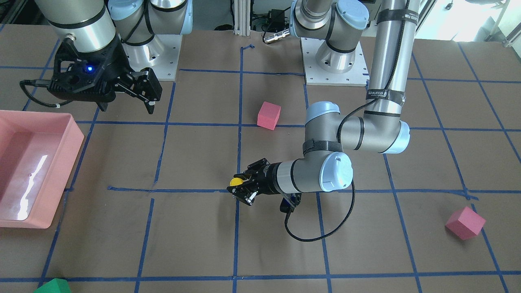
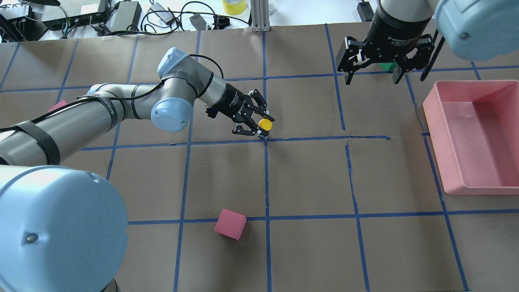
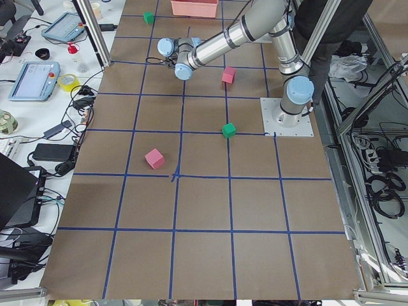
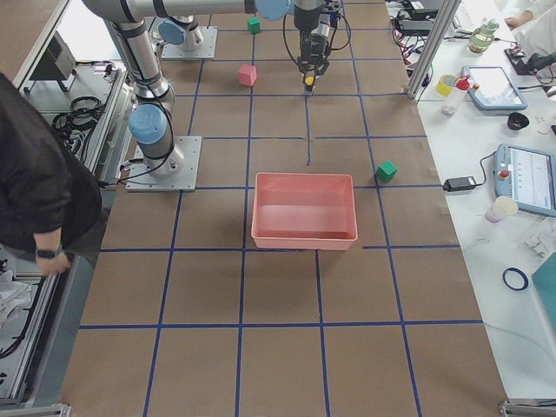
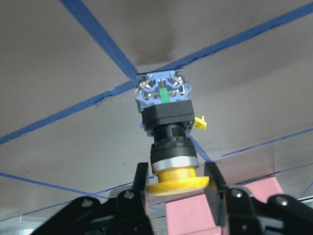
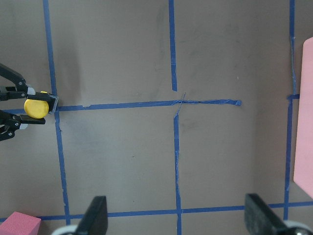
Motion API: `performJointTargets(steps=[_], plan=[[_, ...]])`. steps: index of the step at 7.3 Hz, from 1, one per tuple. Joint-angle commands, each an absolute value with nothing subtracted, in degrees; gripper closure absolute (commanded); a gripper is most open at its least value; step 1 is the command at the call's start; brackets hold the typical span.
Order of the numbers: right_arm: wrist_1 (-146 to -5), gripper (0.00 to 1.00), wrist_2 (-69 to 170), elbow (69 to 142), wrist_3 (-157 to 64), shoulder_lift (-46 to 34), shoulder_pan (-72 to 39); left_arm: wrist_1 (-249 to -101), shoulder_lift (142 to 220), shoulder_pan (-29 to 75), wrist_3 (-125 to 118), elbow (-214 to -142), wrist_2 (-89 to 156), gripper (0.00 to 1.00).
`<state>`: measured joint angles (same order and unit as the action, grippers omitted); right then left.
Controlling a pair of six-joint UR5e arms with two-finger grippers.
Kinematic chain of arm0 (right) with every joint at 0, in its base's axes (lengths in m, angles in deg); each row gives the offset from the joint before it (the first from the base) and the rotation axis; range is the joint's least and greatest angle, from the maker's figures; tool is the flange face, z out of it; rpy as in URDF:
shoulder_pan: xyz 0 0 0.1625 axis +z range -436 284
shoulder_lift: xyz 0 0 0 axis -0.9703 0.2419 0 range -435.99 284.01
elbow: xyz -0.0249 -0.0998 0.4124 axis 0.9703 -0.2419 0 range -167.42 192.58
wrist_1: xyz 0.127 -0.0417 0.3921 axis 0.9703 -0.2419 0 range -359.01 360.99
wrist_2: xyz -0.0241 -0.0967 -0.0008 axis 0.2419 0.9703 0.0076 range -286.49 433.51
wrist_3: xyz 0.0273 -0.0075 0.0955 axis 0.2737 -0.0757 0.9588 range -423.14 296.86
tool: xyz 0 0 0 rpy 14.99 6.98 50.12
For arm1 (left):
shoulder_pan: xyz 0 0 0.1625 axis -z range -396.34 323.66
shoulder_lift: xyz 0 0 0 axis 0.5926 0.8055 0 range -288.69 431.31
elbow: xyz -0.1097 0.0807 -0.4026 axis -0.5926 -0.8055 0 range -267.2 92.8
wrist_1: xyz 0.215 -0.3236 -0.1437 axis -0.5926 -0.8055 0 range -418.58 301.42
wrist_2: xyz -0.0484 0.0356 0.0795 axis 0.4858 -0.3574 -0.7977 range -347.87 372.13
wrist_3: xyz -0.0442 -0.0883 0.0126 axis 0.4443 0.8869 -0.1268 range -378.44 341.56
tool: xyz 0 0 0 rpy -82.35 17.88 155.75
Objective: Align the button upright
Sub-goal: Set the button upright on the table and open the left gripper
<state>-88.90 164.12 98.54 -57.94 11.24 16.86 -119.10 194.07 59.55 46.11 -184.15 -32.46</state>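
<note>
The button [image 1: 235, 182] has a round yellow cap, a black body and a grey block at its base. My left gripper [image 1: 238, 186] is shut on the yellow cap, low over a blue tape crossing near the table's middle. In the left wrist view the fingers [image 5: 141, 178] clamp the cap of the button [image 5: 168, 137], and its base points at the tape crossing. The overhead view shows the cap [image 2: 265, 123] between the jaws of the left gripper [image 2: 264, 126]. My right gripper [image 2: 372, 79] is open and empty, held high near the bin. The right wrist view shows the button [image 6: 37, 107] tilted.
A pink bin [image 2: 429, 105] stands at the table's left side in the front view [image 1: 77, 134]. Pink foam cubes [image 1: 269, 115] [image 1: 465, 222] and a green cube [image 1: 53, 286] lie apart on the brown paper. One pink cube [image 2: 230, 224] lies near the robot.
</note>
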Motion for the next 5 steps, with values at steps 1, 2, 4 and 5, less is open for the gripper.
performJointTargets(steps=[1,2,4,5], plan=[[-88.8,0.0,164.4,98.5,-58.1,11.3,16.7,-119.0,193.1,59.6,46.0,-184.2,-32.6,0.03],[-88.9,0.0,164.4,98.5,-58.1,11.3,16.7,-119.0,191.0,59.5,45.9,-183.7,-32.6,0.02],[-88.8,0.0,164.4,98.5,-58.1,11.3,16.7,-119.0,184.5,58.6,45.5,-181.3,-40.3,0.02],[-88.8,0.0,164.4,98.5,-58.0,11.3,16.7,-122.6,181.6,58.8,45.5,-175.9,-46.2,0.03]])
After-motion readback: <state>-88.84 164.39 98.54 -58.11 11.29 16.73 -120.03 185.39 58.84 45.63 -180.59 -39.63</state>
